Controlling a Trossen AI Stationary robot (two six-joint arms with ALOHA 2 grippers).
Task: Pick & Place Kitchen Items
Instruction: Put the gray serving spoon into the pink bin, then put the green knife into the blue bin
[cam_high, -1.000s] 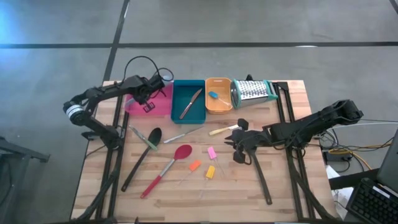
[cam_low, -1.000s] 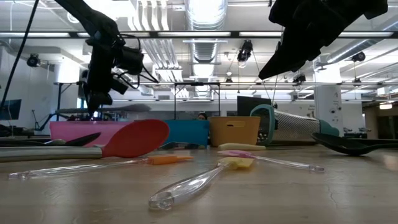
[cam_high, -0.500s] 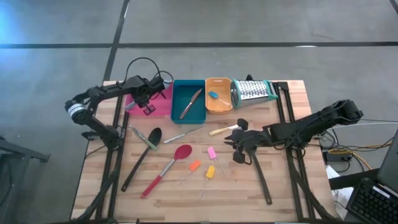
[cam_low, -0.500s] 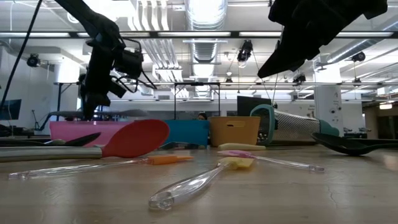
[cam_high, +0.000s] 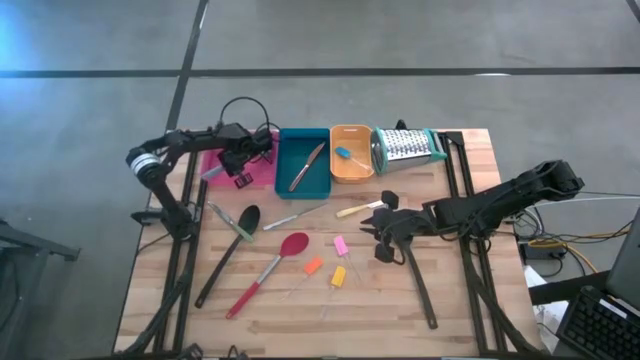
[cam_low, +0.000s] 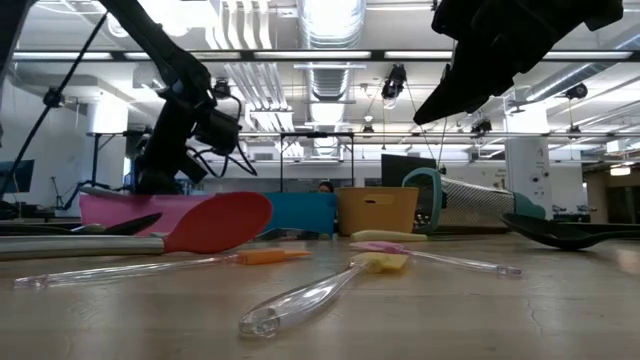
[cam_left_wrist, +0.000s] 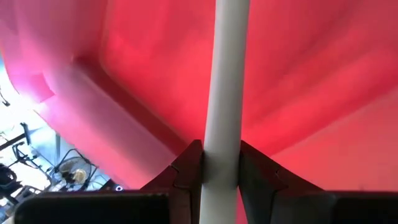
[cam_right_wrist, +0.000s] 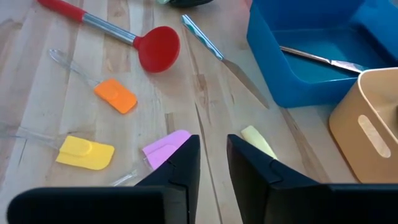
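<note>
**Left gripper clamped on pale handle over pink tray**

Wooden table (cam_high: 270, 310), concrete floor around it; open ceiling with ducts and lights seen beyond in low view.

Back row, left to right: pink tray (cam_high: 262, 170), teal tray (cam_high: 296, 185), orange tray (cam_high: 350, 176), box grater (cam_high: 407, 147) lying on its side. Thin knife (cam_high: 306, 167) diagonal inside teal tray. Small blue piece (cam_high: 345, 155) inside orange tray.

Left gripper (cam_high: 240, 175) over pink tray, fingers clenched on a pale grey handle (cam_left_wrist: 222, 93); wrist view fills with pink tray wall behind it.

Right gripper (cam_high: 383, 237) hovering mid-table right of centre, fingers slightly parted, nothing between them. Black handle (cam_high: 420, 290) running from under it toward table front.

On table: black ladle (cam_high: 228, 252), bowl near left side rail; red spoon (cam_high: 268, 268) just right of it, both diagonal. Second knife (cam_high: 297, 216) in front of teal tray. Pink piece (cam_high: 341, 245), orange piece (cam_high: 313, 266) and yellow piece (cam_high: 338, 276) clustered near red spoon bowl, each apart. Pale yellow spatula (cam_high: 356, 209) just beside right gripper.
</note>
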